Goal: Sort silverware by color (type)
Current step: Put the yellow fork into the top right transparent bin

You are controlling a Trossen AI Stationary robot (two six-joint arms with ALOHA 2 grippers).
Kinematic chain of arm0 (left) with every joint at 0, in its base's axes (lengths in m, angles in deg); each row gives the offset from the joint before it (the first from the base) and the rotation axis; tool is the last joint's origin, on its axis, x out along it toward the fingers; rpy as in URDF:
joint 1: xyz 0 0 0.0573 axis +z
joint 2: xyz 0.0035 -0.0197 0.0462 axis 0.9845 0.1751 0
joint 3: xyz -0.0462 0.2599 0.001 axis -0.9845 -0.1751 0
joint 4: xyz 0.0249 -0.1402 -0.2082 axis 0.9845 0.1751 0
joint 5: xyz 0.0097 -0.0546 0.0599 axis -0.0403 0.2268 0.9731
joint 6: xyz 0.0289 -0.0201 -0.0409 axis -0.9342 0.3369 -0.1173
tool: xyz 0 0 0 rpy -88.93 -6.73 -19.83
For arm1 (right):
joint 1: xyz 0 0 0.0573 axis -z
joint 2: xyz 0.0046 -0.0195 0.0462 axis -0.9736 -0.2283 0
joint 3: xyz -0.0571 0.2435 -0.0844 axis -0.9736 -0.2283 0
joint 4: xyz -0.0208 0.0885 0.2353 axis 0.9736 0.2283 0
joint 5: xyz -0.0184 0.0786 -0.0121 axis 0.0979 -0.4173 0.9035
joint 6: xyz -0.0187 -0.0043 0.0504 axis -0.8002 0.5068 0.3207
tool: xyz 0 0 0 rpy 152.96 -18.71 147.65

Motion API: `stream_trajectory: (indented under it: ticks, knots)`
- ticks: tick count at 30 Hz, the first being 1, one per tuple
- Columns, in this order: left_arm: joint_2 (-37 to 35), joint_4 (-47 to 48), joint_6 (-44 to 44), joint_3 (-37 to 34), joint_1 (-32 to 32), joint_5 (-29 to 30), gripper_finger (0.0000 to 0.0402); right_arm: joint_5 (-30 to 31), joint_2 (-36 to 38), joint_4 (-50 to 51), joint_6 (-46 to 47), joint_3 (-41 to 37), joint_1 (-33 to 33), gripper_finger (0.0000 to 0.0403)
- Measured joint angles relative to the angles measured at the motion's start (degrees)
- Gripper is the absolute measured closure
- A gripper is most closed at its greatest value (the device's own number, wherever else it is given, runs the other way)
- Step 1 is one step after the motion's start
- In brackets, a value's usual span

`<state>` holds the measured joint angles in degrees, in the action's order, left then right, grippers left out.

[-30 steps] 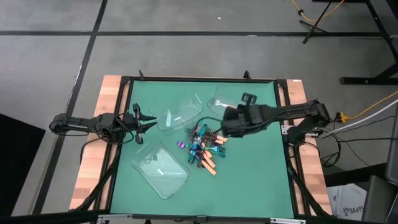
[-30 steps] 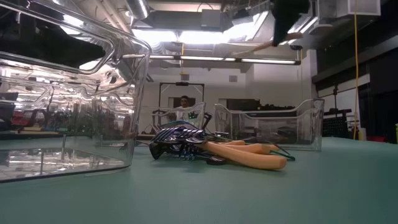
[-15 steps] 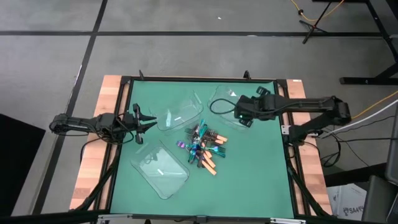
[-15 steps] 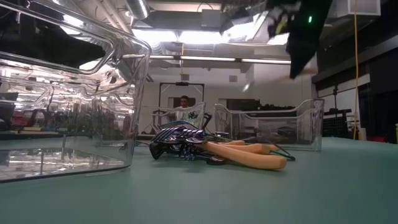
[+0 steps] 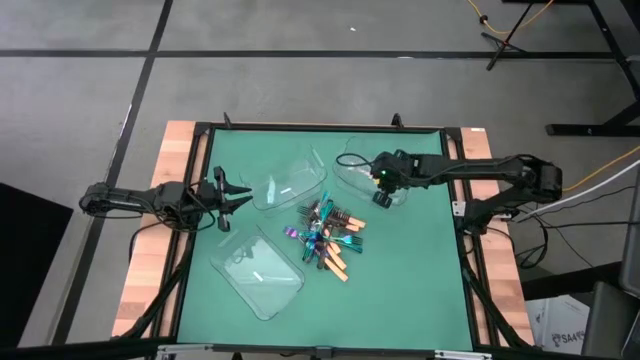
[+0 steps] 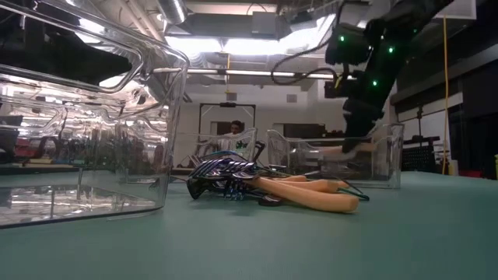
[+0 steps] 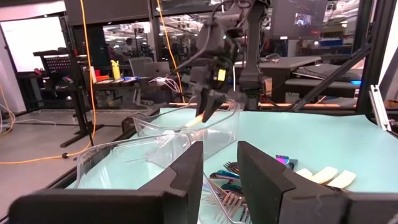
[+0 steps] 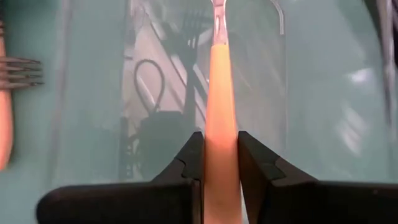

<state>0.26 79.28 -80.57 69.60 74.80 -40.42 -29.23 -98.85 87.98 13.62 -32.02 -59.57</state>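
Right gripper (image 5: 378, 183) clamps orange-handled fork (image 8: 221, 118) inside far-right tray (image 5: 352, 160); left gripper (image 5: 232, 194) parted, holding nothing.

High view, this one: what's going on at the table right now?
The right gripper is shut on an orange-handled fork, holding it over the clear tray at the table's far right side. The rest of the silverware pile lies mid-table between the trays. The left gripper waits open at the left edge, holding nothing.
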Motion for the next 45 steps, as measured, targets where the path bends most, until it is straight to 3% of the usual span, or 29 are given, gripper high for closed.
stream_trajectory:
  ticks: [9,35,45]
  knots:
    - [0.0,0.0,0.0,0.0,0.0,0.0,0.0309,-3.0,-0.1,-1.1,0.2,-2.9,3.9,0.0354]
    - [0.0,0.0,0.0,0.0,0.0,0.0,0.0309,-8.8,-5.2,-2.0,0.3,-3.2,4.2,0.0353]
    - [0.0,0.0,0.0,0.0,0.0,0.0,0.0309,-8.8,-5.2,-2.6,0.2,-3.3,4.1,0.0302]
